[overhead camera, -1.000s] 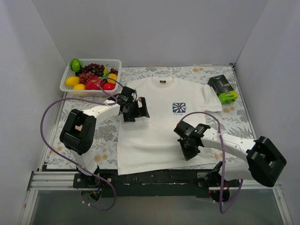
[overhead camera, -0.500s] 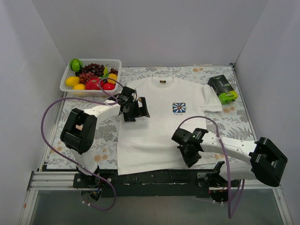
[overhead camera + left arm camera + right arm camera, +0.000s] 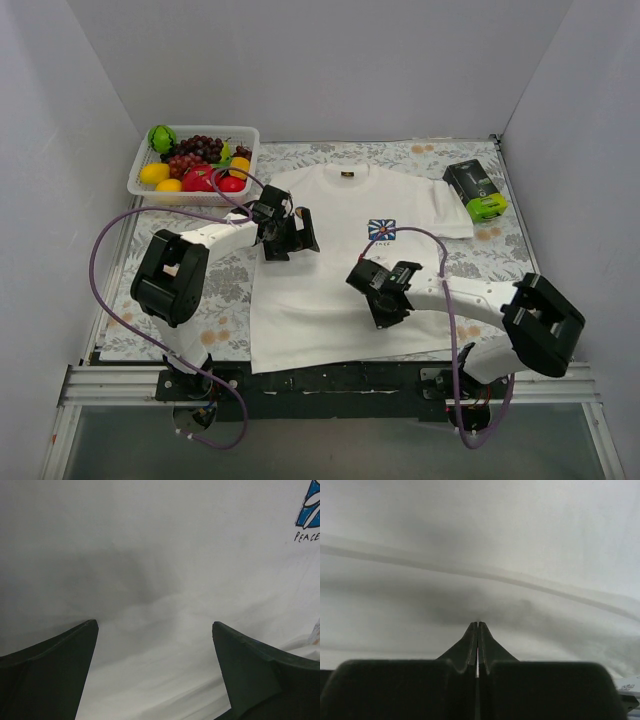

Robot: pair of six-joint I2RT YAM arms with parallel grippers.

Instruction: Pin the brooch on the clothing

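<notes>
The clothing, a white T-shirt (image 3: 300,310), lies flat on the floral tablecloth with its blue square logo (image 3: 381,230) on the chest. My left gripper (image 3: 300,236) hovers over the shirt's left chest, open; in the left wrist view its dark fingers (image 3: 50,670) frame bare white fabric (image 3: 160,555), and the logo (image 3: 310,505) shows at the top right corner. My right gripper (image 3: 384,312) is low over the shirt's lower middle, below the logo. It is shut (image 3: 478,624), tips together, over creased cloth (image 3: 470,540). What is likely the brooch shows by my left gripper's fingers in the top view.
A white basket (image 3: 250,140) of fruit stands at the back left, just behind the left arm. A black and green box (image 3: 475,190) lies at the back right beside the sleeve. Grey walls close in three sides.
The right arm has swung left and slightly away from me, carrying its shut gripper from the shirt's lower right hem toward the middle. The left arm has stayed put.
</notes>
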